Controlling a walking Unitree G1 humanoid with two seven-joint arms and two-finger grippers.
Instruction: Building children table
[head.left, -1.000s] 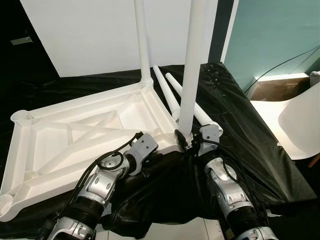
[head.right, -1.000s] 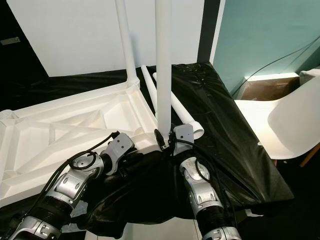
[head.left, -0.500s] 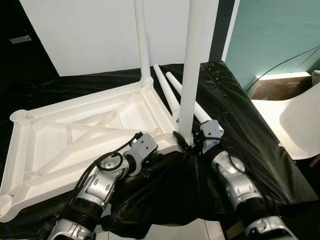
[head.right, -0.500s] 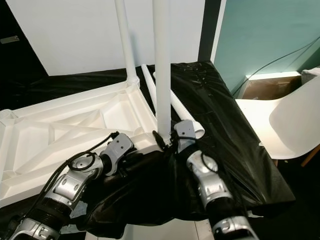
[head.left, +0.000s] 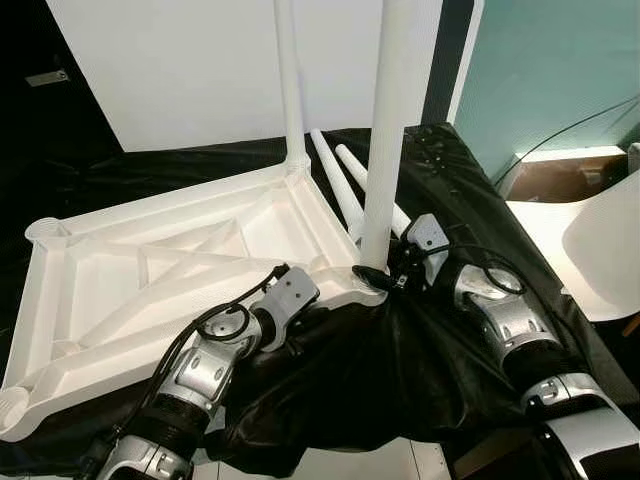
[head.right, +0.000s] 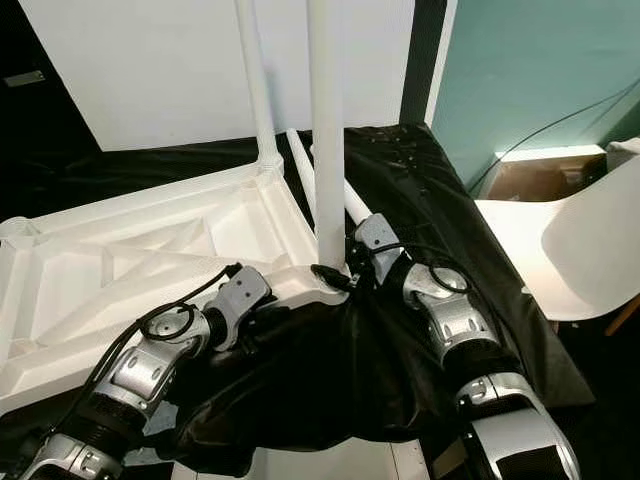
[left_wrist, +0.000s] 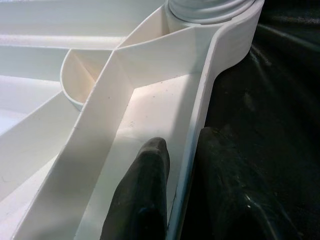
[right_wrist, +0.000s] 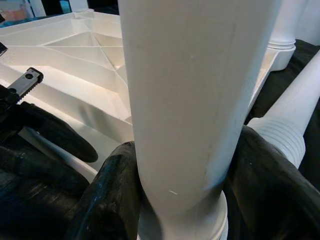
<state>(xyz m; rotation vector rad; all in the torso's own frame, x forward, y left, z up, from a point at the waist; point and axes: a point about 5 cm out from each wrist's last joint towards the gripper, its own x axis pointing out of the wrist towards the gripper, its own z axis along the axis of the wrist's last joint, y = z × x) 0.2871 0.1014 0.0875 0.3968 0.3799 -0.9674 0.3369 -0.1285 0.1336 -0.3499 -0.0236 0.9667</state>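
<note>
Presently the left claw (head.left: 318, 308) sits at the near edge of the upturned white table frame (head.left: 120, 270), jaws nearly together and pinching the frame's rim: in the left wrist view one black finger (left_wrist: 142, 195) lies inside the rim wall and the other presses against its outside, over the black cover. The frame lies underside-up, ribs showing, its left part toward the robot's left and its near right corner close to both claws.

Near leg (head.left: 385, 140) stands upright in that near right corner socket. Right claw (head.left: 385, 278) wraps the leg just above the socket; the right wrist view shows a black finger (right_wrist: 107, 195) on each side of the white tube, jaws spread just to the tube's width and touching it on both sides. The right arm comes in from the robot's right, elbow bent outward.

Far leg (head.left: 289, 80) stands upright in the far right corner of the frame. Two spare legs (head.left: 335, 185) lie side by side on the cover just right of the frame, running away from the robot; the threaded end of one shows just beside the gripped leg in the right wrist view.

Surface: a tabletop draped in glossy black sheet (head.left: 480, 240), wrinkled, hanging over the near edge. Behind, a white wall panel (head.left: 180, 60); to the right a teal wall (head.left: 560, 60), a dark cable across it, and a white chair (head.left: 605, 250).
</note>
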